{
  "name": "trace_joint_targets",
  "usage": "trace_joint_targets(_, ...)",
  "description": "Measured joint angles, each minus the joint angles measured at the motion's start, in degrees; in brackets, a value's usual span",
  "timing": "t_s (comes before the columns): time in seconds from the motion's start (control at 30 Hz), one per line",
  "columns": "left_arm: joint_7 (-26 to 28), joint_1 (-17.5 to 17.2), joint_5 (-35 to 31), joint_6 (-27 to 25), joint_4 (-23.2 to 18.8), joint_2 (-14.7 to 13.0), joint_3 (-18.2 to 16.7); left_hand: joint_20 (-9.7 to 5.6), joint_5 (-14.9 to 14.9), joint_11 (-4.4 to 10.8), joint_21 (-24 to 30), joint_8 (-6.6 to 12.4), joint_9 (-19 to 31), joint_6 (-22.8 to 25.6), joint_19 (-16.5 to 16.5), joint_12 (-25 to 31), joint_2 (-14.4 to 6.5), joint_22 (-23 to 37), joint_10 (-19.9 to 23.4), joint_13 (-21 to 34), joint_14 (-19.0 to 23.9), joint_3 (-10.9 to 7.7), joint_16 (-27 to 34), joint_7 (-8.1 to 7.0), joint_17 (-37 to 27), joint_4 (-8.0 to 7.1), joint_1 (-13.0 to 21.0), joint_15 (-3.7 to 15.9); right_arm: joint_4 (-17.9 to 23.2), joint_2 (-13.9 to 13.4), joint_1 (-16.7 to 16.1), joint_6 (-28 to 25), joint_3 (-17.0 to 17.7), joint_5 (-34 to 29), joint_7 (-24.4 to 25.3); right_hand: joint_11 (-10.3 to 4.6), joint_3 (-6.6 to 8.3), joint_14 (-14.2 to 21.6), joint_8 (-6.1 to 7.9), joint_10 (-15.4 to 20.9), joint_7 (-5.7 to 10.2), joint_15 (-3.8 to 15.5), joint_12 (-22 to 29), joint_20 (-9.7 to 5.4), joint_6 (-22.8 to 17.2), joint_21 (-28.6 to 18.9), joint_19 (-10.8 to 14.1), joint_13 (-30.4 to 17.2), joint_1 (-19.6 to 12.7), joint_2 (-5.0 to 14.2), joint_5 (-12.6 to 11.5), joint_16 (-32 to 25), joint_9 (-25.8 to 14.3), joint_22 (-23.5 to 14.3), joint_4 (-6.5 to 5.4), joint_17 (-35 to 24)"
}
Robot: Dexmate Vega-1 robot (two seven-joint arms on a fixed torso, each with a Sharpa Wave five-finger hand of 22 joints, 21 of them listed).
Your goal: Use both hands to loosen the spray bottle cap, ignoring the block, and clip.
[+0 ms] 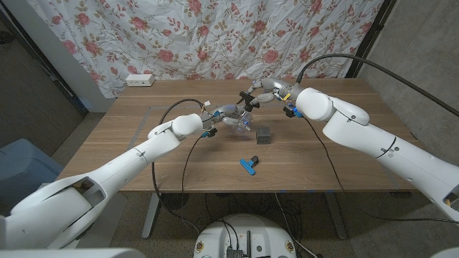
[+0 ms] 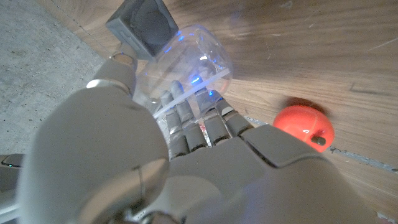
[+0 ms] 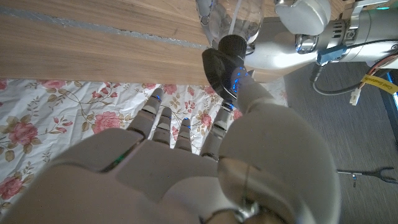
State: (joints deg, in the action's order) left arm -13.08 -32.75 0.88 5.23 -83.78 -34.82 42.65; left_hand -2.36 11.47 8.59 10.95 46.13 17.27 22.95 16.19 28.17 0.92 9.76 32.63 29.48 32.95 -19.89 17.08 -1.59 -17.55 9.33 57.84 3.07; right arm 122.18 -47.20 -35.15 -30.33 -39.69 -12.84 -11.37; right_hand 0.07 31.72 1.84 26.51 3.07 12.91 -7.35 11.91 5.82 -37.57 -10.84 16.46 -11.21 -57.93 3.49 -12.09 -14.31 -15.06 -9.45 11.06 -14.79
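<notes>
1. Left arm comes in from the lower left corner of the head view. Left hand (image 1: 228,115) is raised above mid-table, fingers wrapped round the clear body of the spray bottle (image 1: 242,122). In the left wrist view the fingers (image 2: 186,121) curl against the transparent bottle wall (image 2: 199,62).
2. Spray bottle: held off the wooden table (image 1: 143,122) between the two hands, tilted, near the table's centre.
3. Black spray cap (image 3: 225,62): in the right wrist view the thumb of the right hand (image 1: 259,93) presses on it; the index fingertip is also at the cap; the other fingers (image 3: 163,121) are spread apart and off the cap.
4. Dark grey block (image 1: 264,135): on the table just beside and in front of the bottle; also seen in the left wrist view (image 2: 142,25).
5. Blue clip (image 1: 249,164): lies on the table nearer the robot, apart from the block.
6. Red-orange ball-like object (image 2: 303,124): on the table, seen in the left wrist view.
7. Right arm enters from the lower right corner.
</notes>
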Motion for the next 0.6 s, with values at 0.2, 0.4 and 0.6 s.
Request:
trace_joint_targets(0.2, -0.13, 0.31, -0.05, -0.23, 0.22, 0.21, 0.26, 0.00, 0.00, -0.01, 0.00, -0.04, 0.00, -0.01, 0.00, -0.22, -0.36, 0.00, 0.00, 0.00, 0.00, 0.00, -0.40, 0.00, 0.28, 0.00, -0.36, 0.00, -0.39, 0.01, -0.12, 0.96, 0.52, 1.31, 0.28, -0.41, 0.41, 0.00, 1.00, 0.41, -0.21, 0.00, 0.00, -0.32, -1.49, 0.00, -0.32, 0.00, -3.06, 0.47, -0.32, 0.00, -0.22, 0.00, 0.22, 0.00)
trace_joint_targets(0.4, -0.32, 0.50, -0.08, -0.36, 0.43, 0.37, 0.41, 0.00, 0.00, -0.02, 0.00, 0.28, -0.26, -0.13, 0.00, -0.22, -0.37, -0.01, -0.01, 0.01, 0.00, -0.40, -0.40, 0.08, 0.12, 0.09, -0.37, 0.00, -0.97, 0.13, -0.48, 1.93, 1.31, 2.87, 0.77, -1.02, 0.64, -0.20, 2.42, 1.02, -0.11, 0.20, 0.00, -0.62, -3.81, 0.00, -0.63, 0.00, -5.68, 0.39, -0.64, 0.00, -0.79, 0.00, 0.00, 0.00)
trace_joint_targets(0.6, -0.41, 0.62, -0.08, -0.45, 0.55, 0.45, 0.48, 0.00, 0.00, -0.03, 0.00, 0.28, -0.26, -0.14, 0.00, -0.45, -0.45, -0.01, -0.01, 0.01, 0.00, -0.62, -0.40, 0.07, 0.11, 0.29, -0.45, 0.00, -1.47, 0.16, -0.60, 2.40, 1.74, 3.48, 1.00, -1.76, 0.64, -0.20, 3.43, 1.82, -0.33, 0.20, 0.00, -0.61, -5.90, 0.00, -0.63, 0.00, -7.64, 0.06, -0.88, 0.00, -1.29, 0.00, 0.00, -0.27)
